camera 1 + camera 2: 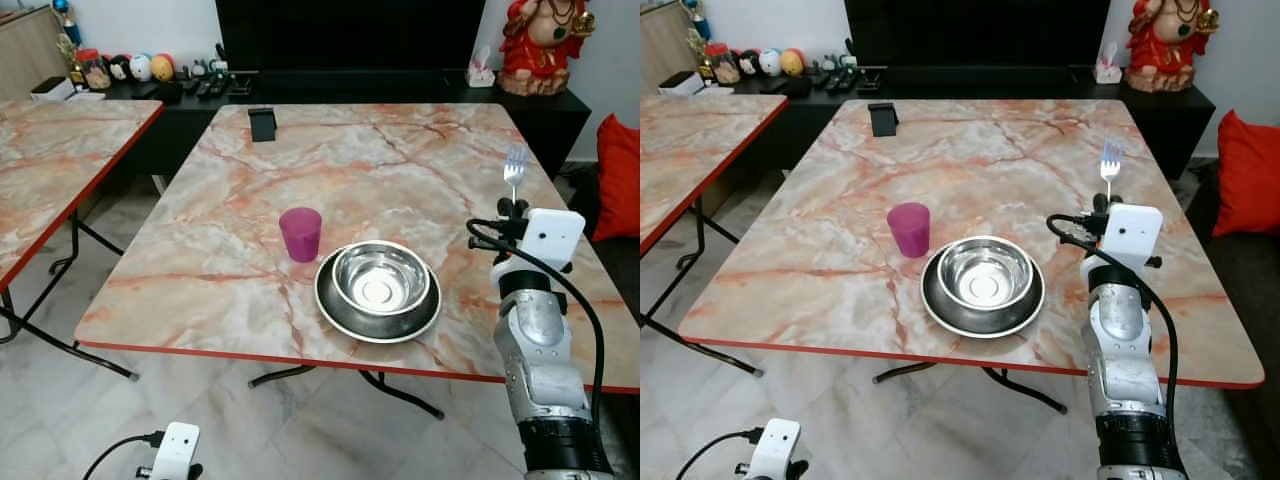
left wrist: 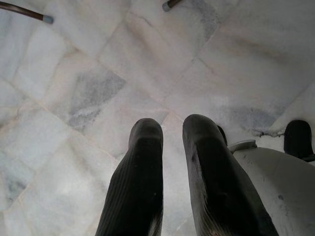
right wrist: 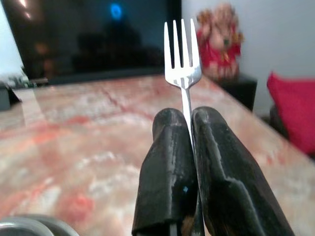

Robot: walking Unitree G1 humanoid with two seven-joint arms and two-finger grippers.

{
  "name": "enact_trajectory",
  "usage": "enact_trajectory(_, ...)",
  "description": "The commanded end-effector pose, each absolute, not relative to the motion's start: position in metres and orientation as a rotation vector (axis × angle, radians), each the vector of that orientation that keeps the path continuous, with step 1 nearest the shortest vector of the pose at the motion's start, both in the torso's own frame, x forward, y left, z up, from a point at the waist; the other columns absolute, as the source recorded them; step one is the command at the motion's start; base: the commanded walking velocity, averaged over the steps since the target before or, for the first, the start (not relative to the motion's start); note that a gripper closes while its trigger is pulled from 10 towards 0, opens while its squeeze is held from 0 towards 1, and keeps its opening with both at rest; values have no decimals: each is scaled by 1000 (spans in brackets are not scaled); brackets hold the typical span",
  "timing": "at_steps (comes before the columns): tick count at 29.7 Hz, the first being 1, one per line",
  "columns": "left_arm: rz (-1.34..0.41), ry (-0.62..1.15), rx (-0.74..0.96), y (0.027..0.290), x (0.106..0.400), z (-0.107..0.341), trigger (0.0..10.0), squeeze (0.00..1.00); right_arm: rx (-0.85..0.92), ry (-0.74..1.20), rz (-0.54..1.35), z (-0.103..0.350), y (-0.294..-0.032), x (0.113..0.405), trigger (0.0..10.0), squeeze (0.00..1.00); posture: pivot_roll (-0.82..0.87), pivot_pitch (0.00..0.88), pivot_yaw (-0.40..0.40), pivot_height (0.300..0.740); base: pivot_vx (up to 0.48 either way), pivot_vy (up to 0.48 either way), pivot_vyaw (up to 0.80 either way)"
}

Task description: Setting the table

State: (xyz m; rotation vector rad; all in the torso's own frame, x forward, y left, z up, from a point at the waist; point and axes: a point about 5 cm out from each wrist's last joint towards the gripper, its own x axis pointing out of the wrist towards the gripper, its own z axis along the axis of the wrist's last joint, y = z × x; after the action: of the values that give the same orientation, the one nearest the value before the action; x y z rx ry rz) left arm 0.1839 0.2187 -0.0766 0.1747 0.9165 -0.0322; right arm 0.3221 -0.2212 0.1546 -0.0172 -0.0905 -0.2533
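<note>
fork [image 3: 182, 59]: tines forward, right of your steel bowl [image 1: 380, 277]
right gripper [image 3: 189, 142]: fingers clamped on fork handle
left gripper [image 2: 170, 162]: fingers slightly apart, idle

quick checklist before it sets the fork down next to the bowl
1. Fork clamped in right end effector: ok, handle pinched between both fingers, tines forward.
2. Fork clear of the table for now: ok, held above it.
3. Landing spot to the right of the plate: ok, bare marble there.
4. Steel bowl seated in the plate: ok.
5. Purple cup out of the path: ok, it stands left of the bowl.
6. Left end effector out of the way: ok, hangs low over the floor.
</note>
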Motion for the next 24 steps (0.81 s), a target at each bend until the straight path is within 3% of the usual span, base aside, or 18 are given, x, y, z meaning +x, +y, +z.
enact_trajectory(1, -23, 937, 182, 224, 180, -78, 10000, 0, 7, -37, -256, 150, -225, 323, 10000, 0, 6, 0, 43, 740, 0, 0, 0)
enact_trajectory(4, -25, 942, 180, 224, 180, -78, 10000, 0, 45, 111, -233, 132, -222, 321, 10000, 0, 11, 0, 41, 740, 0, 0, 0)
enact_trajectory(24, -22, 968, 182, 229, 172, -81, 10000, 0, -21, 343, -122, 95, -213, 309, 10000, 0, 12, 0, 35, 740, 0, 0, 0)
